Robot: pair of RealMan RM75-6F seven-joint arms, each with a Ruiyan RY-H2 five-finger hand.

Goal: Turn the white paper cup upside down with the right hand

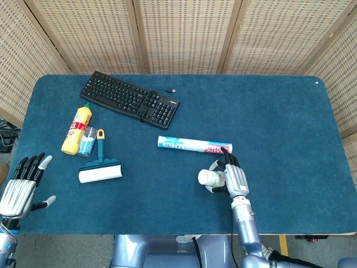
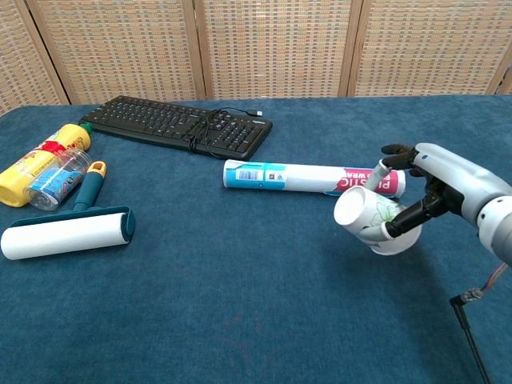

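Near the front edge of the blue-carpeted table, the right hand pinches the white paper cup with green print, tilted with its closed base leftward; light and thin-walled, it probably crushes easily, so grip its sides gently.

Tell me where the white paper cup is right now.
In the chest view the white paper cup is right of centre, tilted in the right hand, just in front of the plastic wrap roll.
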